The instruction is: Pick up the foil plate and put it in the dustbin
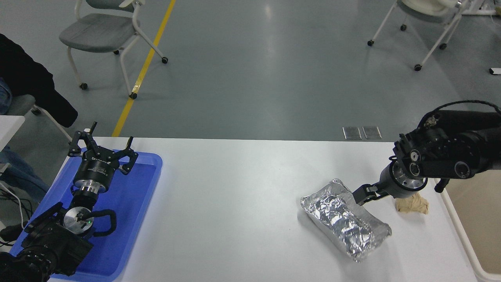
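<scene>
The foil plate [344,219] lies on the white table right of centre, a wrinkled silver oblong set at a slant. My right gripper [360,195] reaches in from the right edge and sits low at the plate's far right rim, touching or nearly touching it. I cannot tell whether it holds the plate. The dustbin [457,232], cream-beige, stands at the table's right edge, partly cut off by the picture. My left gripper [102,150] is parked open over the blue tray at the lower left.
A small tan doughy lump [414,205] lies just right of the foil plate, partly hidden by my right wrist. A flat blue tray [145,184] lies at the table's left end. Chairs stand on the floor beyond the table.
</scene>
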### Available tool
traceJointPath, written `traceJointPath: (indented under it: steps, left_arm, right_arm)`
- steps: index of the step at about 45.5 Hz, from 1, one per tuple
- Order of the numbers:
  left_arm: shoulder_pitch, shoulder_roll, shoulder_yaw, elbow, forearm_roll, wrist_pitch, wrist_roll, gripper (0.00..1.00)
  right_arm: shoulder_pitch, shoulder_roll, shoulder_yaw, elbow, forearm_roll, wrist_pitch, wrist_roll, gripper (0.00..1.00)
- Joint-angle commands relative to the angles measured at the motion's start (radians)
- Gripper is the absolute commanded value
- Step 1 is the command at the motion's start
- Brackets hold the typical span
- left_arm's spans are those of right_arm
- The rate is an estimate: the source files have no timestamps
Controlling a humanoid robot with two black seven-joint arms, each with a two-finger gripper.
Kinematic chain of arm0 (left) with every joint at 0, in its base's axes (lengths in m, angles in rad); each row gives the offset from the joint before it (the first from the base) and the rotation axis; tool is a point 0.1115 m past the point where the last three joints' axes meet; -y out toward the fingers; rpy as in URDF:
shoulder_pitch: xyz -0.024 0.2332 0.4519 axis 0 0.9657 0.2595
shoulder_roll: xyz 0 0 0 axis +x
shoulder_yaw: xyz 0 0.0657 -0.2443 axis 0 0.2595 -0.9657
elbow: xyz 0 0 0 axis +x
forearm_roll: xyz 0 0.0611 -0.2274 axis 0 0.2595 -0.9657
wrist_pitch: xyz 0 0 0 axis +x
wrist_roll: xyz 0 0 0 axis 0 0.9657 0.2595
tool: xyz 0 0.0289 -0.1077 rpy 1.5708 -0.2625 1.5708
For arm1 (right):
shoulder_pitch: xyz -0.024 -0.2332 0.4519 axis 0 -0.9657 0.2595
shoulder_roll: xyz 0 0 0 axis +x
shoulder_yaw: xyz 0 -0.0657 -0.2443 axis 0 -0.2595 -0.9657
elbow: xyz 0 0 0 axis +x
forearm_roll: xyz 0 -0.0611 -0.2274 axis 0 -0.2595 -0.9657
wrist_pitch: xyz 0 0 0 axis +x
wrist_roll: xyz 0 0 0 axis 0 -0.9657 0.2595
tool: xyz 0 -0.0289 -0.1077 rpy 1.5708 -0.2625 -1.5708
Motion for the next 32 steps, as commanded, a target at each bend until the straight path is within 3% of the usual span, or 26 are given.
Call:
traceJointPath:
  steps: [1,22,27,32]
  left_arm:
    - [0.0,0.0,0.0,-0.001,0.0,0.0,0.0,1.0]
    - [0.0,0.0,0.0,-0.001,0.0,0.0,0.0,1.0]
    - [-0.002,0.0,0.0,-0.001,0.0,0.0,0.0,1.0]
    - [-0.002,-0.002,0.0,-0.001,0.0,0.0,0.0,1.0]
  right_arm:
    - [-0.139,0.04,0.101,-0.109,-0.066,-0.03,0.0,1.0]
    - [-0.268,0.075,0.154,-0.174,-0.064,-0.125,0.0,1.0]
    - [-0.279,0.075,0.154,-0.189,-0.066,-0.128,0.001,0.86]
    - [-0.282,0.075,0.154,-0.198,-0.066,-0.133,0.014,0.6]
